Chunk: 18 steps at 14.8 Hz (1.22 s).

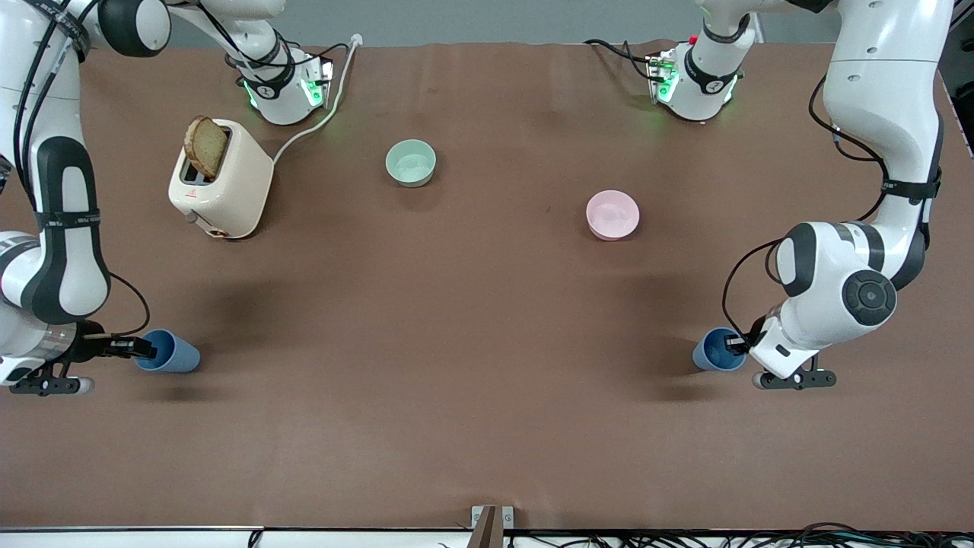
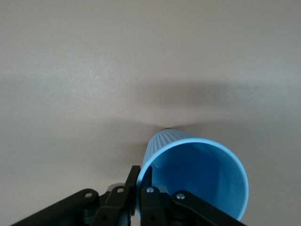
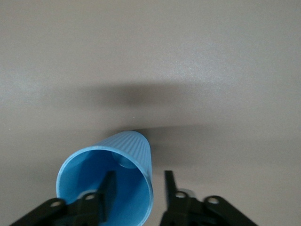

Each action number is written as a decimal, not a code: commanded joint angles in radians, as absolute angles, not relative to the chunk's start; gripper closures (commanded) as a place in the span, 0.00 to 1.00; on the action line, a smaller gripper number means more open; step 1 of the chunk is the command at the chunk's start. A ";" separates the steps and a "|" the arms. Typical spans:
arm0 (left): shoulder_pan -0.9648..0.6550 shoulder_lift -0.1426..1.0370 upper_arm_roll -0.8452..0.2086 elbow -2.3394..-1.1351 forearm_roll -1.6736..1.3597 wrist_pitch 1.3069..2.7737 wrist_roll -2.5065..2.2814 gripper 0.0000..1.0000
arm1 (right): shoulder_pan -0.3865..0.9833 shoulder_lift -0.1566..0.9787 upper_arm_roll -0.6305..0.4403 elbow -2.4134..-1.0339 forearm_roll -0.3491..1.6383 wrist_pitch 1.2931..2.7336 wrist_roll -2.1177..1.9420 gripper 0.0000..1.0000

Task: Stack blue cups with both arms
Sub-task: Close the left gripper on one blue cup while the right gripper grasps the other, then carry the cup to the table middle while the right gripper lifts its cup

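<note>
One blue cup (image 1: 173,354) stands upright near the right arm's end of the table, mouth toward my right gripper (image 1: 146,349). In the right wrist view this cup (image 3: 127,147) has one finger (image 3: 108,187) inside its mouth and the other finger (image 3: 169,184) outside; my right gripper (image 3: 139,175) is open astride the wall. The second blue cup (image 1: 715,350) is upright near the left arm's end. My left gripper (image 1: 736,344) is shut on its rim. The left wrist view shows that cup (image 2: 202,172) pinched at my left gripper (image 2: 141,171).
A cream toaster (image 1: 222,183) with a slice of bread (image 1: 205,146) stands nearer the right arm's base. A pale green bowl (image 1: 411,163) and a pink bowl (image 1: 612,215) sit mid-table, farther from the front camera than the cups. Bare brown table (image 1: 456,342) lies between the cups.
</note>
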State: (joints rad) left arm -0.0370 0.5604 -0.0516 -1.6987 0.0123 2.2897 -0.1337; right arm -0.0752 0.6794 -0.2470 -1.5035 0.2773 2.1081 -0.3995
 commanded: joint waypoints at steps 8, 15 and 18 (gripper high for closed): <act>-0.339 0.477 -0.156 -1.643 0.009 2.161 -0.805 1.00 | -0.077 0.658 -0.244 -1.535 0.304 2.082 -0.425 0.95; -0.534 0.593 -0.150 -1.621 0.031 2.295 -1.100 1.00 | -0.028 0.447 -0.239 -1.531 0.287 1.911 -0.375 0.99; -0.572 0.620 -0.152 -1.620 0.032 2.296 -1.147 1.00 | -0.008 0.374 -0.236 -1.494 0.232 1.791 -0.302 0.99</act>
